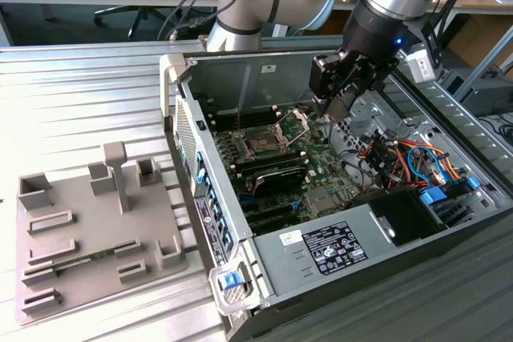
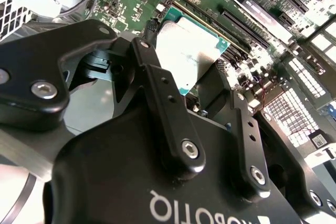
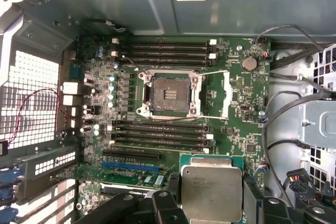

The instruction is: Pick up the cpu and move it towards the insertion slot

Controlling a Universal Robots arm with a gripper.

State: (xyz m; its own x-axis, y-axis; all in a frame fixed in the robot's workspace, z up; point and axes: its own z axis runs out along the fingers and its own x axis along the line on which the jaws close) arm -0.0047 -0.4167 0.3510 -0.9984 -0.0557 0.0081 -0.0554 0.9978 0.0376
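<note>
Gripper [image 3: 210,203] jaws clamped on cpu's [image 3: 211,191] edges, chip held flat, lid up, for a level drop; insertion slot [image 3: 169,95] open, well ahead of the jaws, lever raised

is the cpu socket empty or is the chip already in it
Empty. In the first wrist view the insertion slot shows its bare dark centre with its frame open, while the cpu sits apart in the hand.

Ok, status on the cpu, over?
Gripper shut on the cpu, held above the motherboard. Insertion slot open, frame and lever up. Nothing between them.
</note>
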